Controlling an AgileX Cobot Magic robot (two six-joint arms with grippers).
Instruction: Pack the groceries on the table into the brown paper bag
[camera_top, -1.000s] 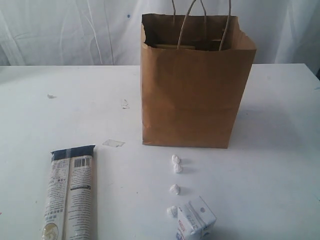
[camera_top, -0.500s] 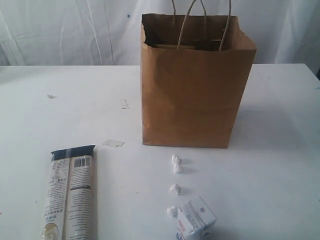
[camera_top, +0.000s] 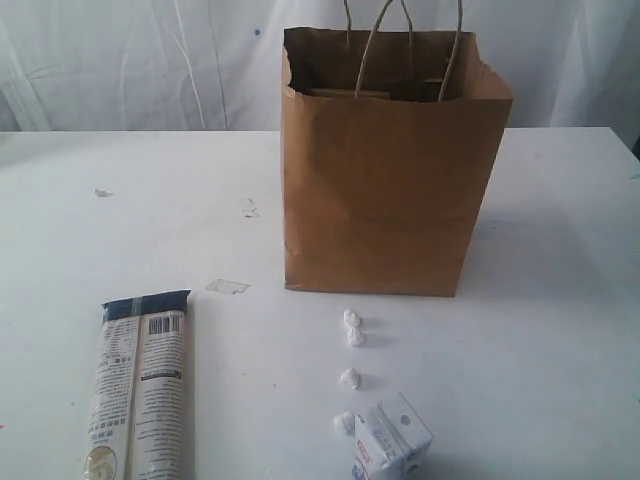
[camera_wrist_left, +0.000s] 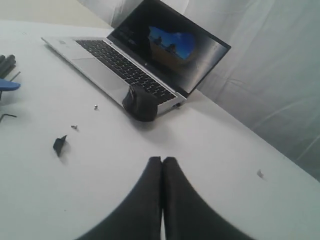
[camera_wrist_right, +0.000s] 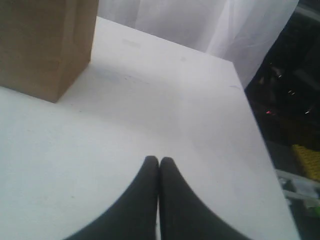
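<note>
**Two groceries out on the desk, both claws closed and empty**

The tall brown kraft paper bag stands upright and open toward the back middle of the wide white desk, its two twisted loop handles sticking up. What lies inside it cannot be made out.

In the exterior view, the long printed packet lies flat toward the front left, well apart from the bag. Its dark-banded end points toward the back and its near end is cut off by the picture edge. The small white carton lies at the front, right of the middle, also partly cut off. A loose row of tiny white paper balls runs between bag and carton, the nearest one just beside the carton.

Neither arm shows in the exterior view. The left claw has its dark fingers pressed together, gripping nothing, above bare white desk, with an open silver laptop and a dark rounded object touching the laptop's edge beyond it. The right claw is likewise pressed together and empty, well away from the bag.
</note>
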